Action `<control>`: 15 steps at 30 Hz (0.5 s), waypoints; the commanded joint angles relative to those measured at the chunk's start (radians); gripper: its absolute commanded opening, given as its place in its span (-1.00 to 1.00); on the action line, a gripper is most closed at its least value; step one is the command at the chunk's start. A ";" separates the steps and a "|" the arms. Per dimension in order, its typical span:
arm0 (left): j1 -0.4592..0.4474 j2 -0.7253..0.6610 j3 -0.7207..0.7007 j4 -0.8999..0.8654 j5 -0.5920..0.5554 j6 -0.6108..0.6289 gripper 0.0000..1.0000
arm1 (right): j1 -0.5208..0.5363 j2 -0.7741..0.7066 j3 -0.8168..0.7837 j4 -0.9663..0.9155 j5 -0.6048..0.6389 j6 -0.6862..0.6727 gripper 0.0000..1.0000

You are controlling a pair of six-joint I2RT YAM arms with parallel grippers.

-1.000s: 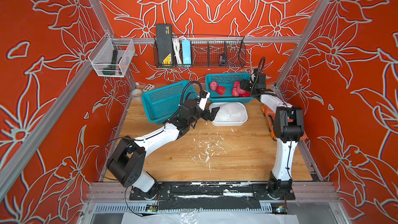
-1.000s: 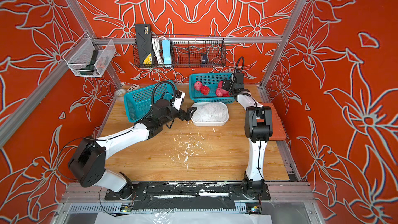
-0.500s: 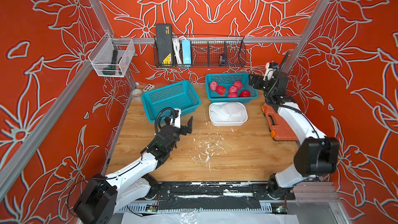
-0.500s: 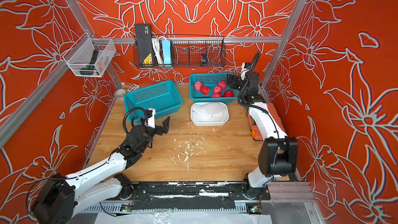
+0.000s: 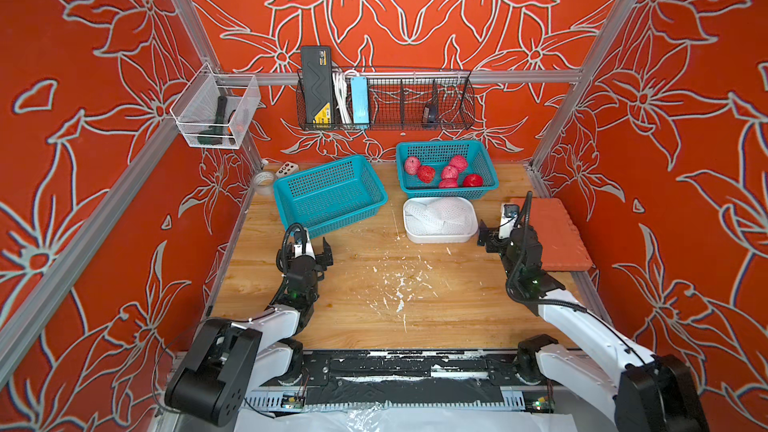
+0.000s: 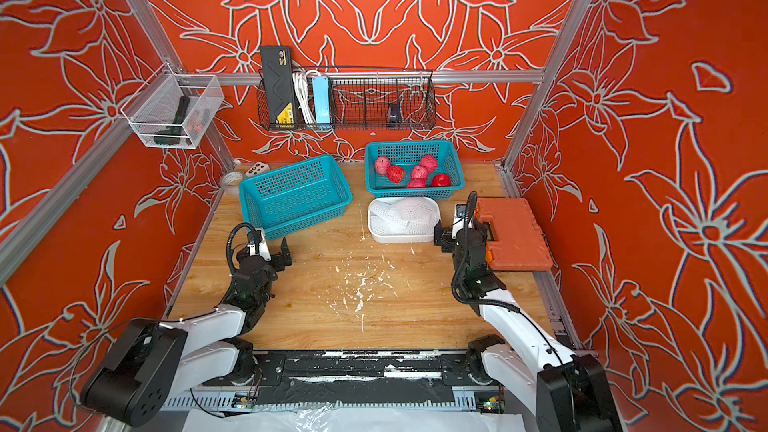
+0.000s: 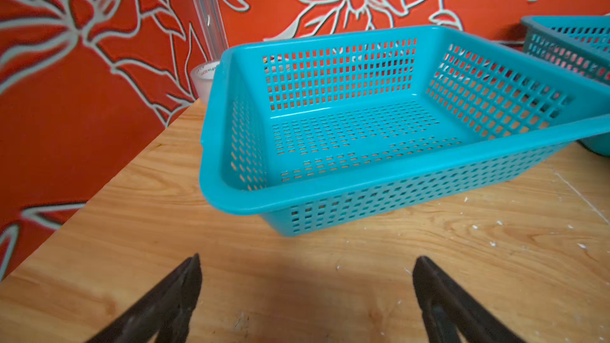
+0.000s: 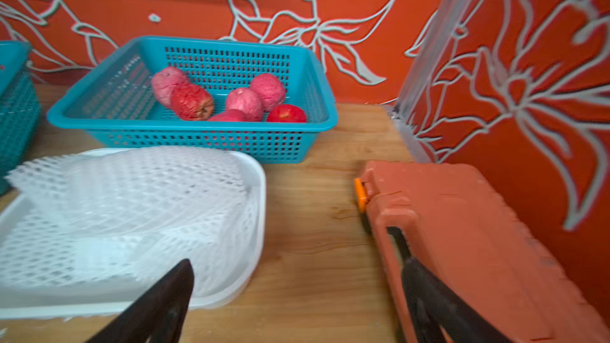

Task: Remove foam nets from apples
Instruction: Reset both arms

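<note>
both arms have drawn back over the last second from the far end of the counter (image 5: 374, 326) to its near half; the right pincer (image 5: 493, 229), then at the apples (image 5: 449, 171), has widened on the way.

left pincer (image 5: 313, 248): jaws spread, nothing between them, low over bare counter just in front of the left teal basket (image 5: 330, 191); the left wrist view shows the same.
right pincer: jaws spread, nothing between them, placed between the white tray (image 5: 440, 238) and the orange tool case (image 5: 552, 234); contact with either cannot be told.
far teal basket (image 5: 446, 194): six apples, clustered toward its right end. one is plain glossy red; the others look paler or flecked white, as fruit does under mesh, though the right wrist view is too blurred to settle it.
white tray: heaped foam nets (image 5: 436, 216), no fruit; sits just in front of the far teal basket.
left teal basket: empty, set askew.
white foam crumbs (image 5: 399, 288): scattered mid-counter.

step, as judged: between pieces, both pincers free. if the pale apples are sleeved, the next move calls for one pincer to reach back into the far teal basket, lift one out and steady it, while the other pinches loose mesh and strips it off, net to tray.
</note>
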 commanded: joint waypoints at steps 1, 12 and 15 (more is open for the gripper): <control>0.036 0.036 0.003 0.160 0.088 0.025 0.95 | -0.036 0.013 -0.014 0.060 0.099 -0.062 0.96; 0.124 0.183 -0.131 0.521 0.301 0.029 0.95 | -0.161 0.222 -0.098 0.280 -0.012 -0.083 0.96; 0.123 0.196 -0.088 0.448 0.297 0.030 0.95 | -0.183 0.276 -0.150 0.390 -0.014 -0.050 0.96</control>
